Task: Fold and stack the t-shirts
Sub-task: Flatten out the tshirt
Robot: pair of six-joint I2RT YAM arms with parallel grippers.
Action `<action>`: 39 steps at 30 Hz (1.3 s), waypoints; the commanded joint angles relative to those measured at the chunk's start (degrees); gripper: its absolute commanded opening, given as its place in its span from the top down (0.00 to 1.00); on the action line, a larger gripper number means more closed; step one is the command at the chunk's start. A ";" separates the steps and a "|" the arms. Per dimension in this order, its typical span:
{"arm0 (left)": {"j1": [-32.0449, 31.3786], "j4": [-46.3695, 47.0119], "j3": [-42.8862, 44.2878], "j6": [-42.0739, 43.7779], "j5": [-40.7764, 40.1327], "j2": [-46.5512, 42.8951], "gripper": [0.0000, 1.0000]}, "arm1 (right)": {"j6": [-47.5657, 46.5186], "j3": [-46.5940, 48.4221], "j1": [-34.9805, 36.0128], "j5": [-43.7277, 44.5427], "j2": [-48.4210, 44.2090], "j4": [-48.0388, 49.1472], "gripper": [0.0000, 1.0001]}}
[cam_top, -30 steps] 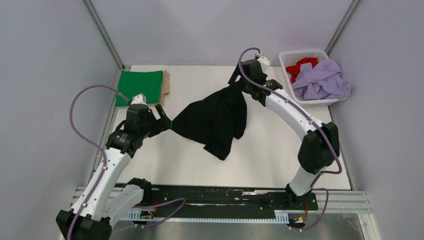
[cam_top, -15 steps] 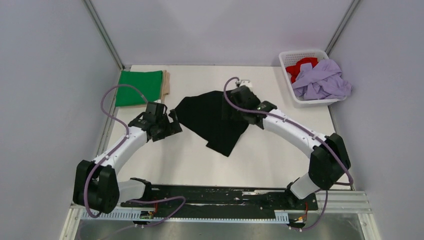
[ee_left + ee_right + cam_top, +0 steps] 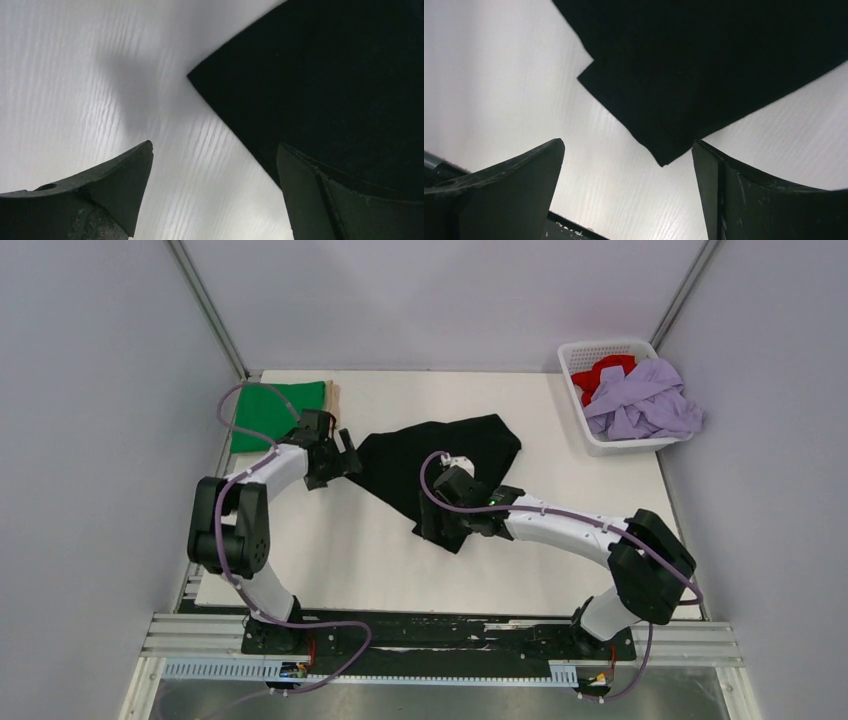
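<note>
The large black t-shirt (image 3: 432, 462) lies spread on the white table in the middle. My left gripper (image 3: 345, 458) is open at its left corner; in the left wrist view the black cloth (image 3: 330, 75) lies beyond and under the right finger, nothing between the jaws. My right gripper (image 3: 432, 530) is open over the shirt's near corner; in the right wrist view the black corner (image 3: 684, 75) points down between the open fingers. A folded green t-shirt (image 3: 270, 412) lies on a tan one (image 3: 334, 405) at the back left. A red t-shirt (image 3: 600, 373) and a lilac t-shirt (image 3: 645, 400) fill the basket.
The white lattice basket (image 3: 590, 352) stands at the back right corner. Grey walls close in the table on three sides. A black rail (image 3: 440, 630) runs along the near edge by the arm bases.
Both grippers have let go of the black shirt, which was lifted and now lies flat. The left gripper came down at the black shirt's left corner. The right gripper swung forward and left to the shirt's near corner.
</note>
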 commanded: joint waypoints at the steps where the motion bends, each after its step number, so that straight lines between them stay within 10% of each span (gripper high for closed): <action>1: 0.05 -0.76 7.30 2.18 -0.87 8.77 0.01 | 6.95 -3.55 -2.64 5.16 -5.09 2.15 0.00; 20: -1.33 0.60 16.52 1.62 12.45 23.86 0.52 | 11.72 -14.14 -32.10 0.92 -18.48 5.38 0.00; 27: -2.55 2.84 17.46 0.52 15.30 24.56 1.00 | 9.08 -12.76 -40.85 -5.50 -16.69 8.74 0.00; 39: -2.56 8.52 5.54 2.12 8.94 -0.81 1.00 | 6.12 3.94 -49.04 -18.97 7.18 9.17 0.29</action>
